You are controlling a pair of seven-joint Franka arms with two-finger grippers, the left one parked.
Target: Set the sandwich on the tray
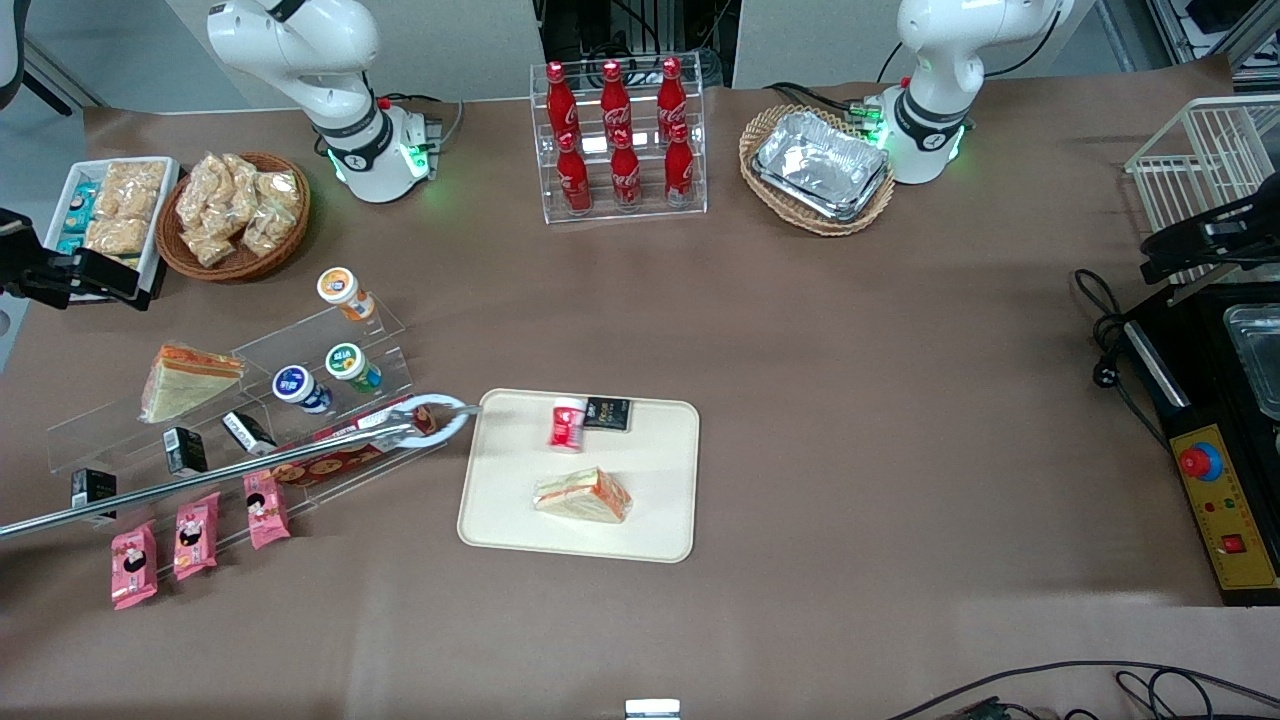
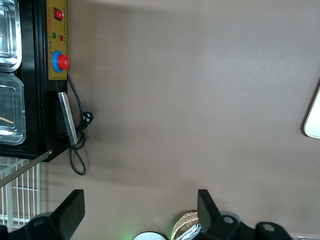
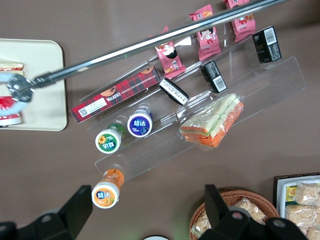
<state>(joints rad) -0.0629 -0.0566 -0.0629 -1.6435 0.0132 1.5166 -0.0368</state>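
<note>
While one sandwich (image 1: 585, 495) lies on the tray (image 1: 500, 520) and the gripper (image 3: 146, 200) hangs wide open and empty near the acrylic shelf (image 1: 390, 325), a careless reach could strike the metal rod (image 1: 200, 480) crossing that shelf, toppling cups (image 1: 352, 365).

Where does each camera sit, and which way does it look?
Front view: high, facing both arm bases, looking down on the table.
Right wrist view: on working arm, looking down past the open gripper above the shelf.
Left wrist view: on parked arm, looking down past its fingers at the control box.
Shared: all three show the tray.
</note>
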